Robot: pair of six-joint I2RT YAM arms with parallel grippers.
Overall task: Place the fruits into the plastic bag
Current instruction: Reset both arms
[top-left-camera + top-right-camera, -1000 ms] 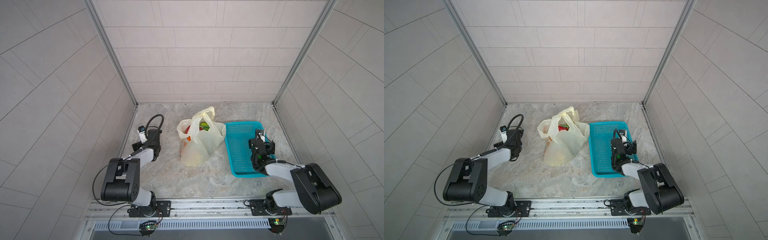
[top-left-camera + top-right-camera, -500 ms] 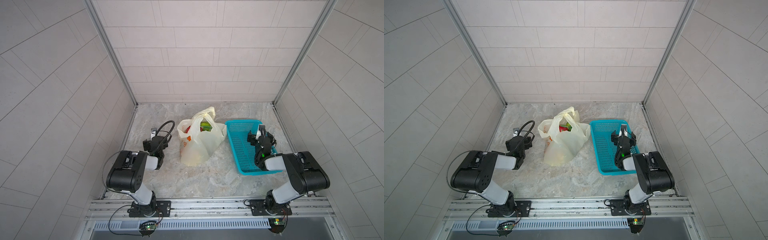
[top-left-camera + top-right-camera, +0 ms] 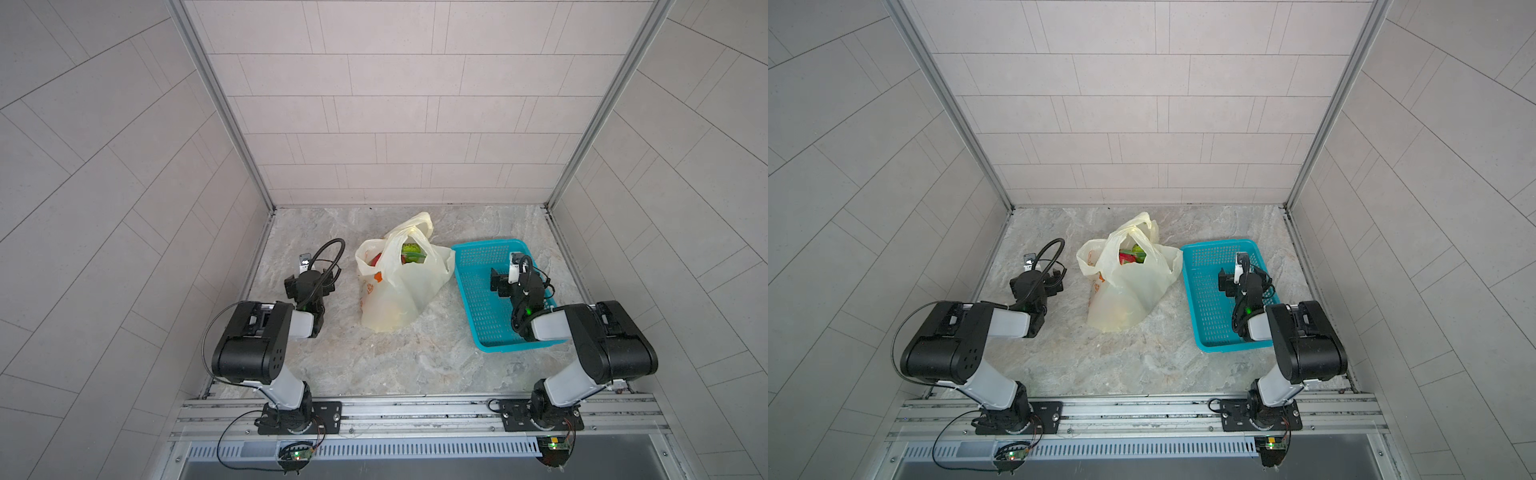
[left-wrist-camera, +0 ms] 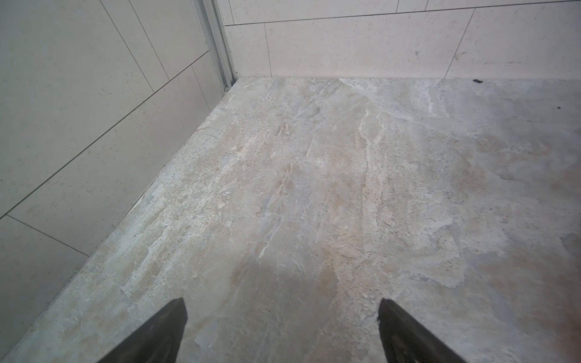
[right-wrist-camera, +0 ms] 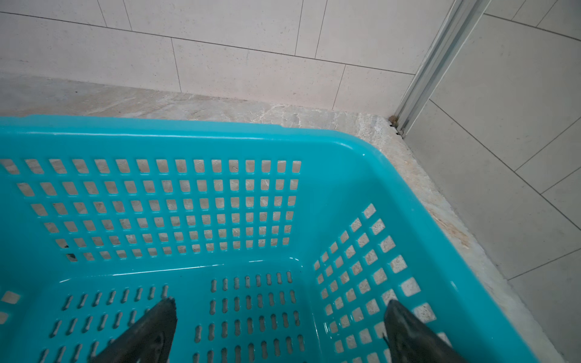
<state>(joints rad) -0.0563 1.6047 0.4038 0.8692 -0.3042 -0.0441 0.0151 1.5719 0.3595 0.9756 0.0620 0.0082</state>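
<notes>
**Cream bag has the fruit, and my arms have folded up**

Cream-yellow and thin, the plastic bag (image 3: 399, 291) stands in the middle in both top views. The fruits (image 3: 409, 251) peek out of its open top, red and green. A teal basket (image 3: 486, 243) sits just beside the bag, on my right. I see no fruit in it and none on the floor around the bag.

My left gripper (image 3: 309, 286) is near the bag on the other side and does not touch it. My right gripper (image 3: 509, 282) hangs over the basket.

A second ago my arms lay long and low. Now both are folded up tall. The bag has barely moved, and the basket has shifted a little to the right. I think the packing is done and I am going to rest.

The bag has orange fruit pictures (image 3: 376, 277) printed on it. I cannot read any words on it, and I see no brand name anywhere.

In my left wrist view, the left gripper (image 4: 279, 306) has its two dark tips wide apart. Only the grey stone floor (image 4: 314, 188) lies between them. The bag is not in this view.

In my right wrist view, the right gripper (image 5: 278, 306) is wide apart too and holds nothing. Under it is the basket (image 5: 220, 129), with no fruit in the part I can see.
</notes>
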